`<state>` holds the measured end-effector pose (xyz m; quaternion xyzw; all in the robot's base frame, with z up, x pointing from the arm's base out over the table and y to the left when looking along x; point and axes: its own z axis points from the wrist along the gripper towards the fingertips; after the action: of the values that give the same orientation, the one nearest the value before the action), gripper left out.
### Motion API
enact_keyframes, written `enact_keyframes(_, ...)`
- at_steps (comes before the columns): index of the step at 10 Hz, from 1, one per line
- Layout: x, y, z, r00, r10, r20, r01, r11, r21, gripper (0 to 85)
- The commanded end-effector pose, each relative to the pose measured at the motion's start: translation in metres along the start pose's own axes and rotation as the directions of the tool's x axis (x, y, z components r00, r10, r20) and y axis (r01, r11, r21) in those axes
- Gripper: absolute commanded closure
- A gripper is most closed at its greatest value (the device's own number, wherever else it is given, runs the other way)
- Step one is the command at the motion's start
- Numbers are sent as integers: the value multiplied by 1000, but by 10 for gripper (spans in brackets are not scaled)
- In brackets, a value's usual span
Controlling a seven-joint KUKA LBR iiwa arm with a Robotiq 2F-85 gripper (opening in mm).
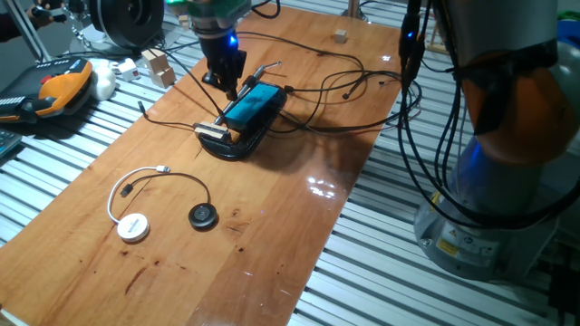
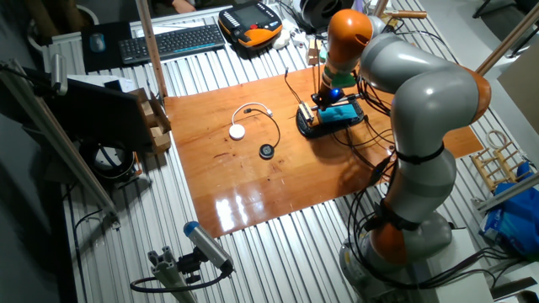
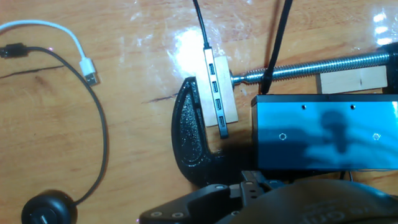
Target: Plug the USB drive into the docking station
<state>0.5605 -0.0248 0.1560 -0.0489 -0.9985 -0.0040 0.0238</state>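
The docking station (image 1: 254,103) is a flat bright-blue box lying on a black curved clamp (image 1: 225,147) in the middle of the wooden table. It also shows in the other fixed view (image 2: 339,112) and fills the right of the hand view (image 3: 323,134). My gripper (image 1: 232,89) hangs directly over the blue box's far left end, fingers pointing down and close together, also seen in the other fixed view (image 2: 325,94). A thin grey strip with several USB ports (image 3: 216,93) sits in the clamp's jaw (image 3: 191,146). The USB drive is hidden.
Thin black cables (image 1: 335,81) spread across the table behind the box. A round white puck with a white cable (image 1: 133,226) and a black puck (image 1: 203,215) lie nearer the front. Wooden blocks (image 1: 158,65) and an orange handset (image 1: 62,86) sit at the far left.
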Motion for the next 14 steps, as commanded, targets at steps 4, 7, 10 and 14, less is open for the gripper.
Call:
enact_keyframes(4,0,0,0,1000,-7,-15,7,1000,-8,850)
enact_keyframes(7,0,0,0,1000,13,-19,-13,1000,-7,850)
enact_keyframes(10,0,0,0,999,-8,-50,7,1000,-25,850)
enact_keyframes(14,-6,-4,-1,998,-25,-61,24,1000,-11,850)
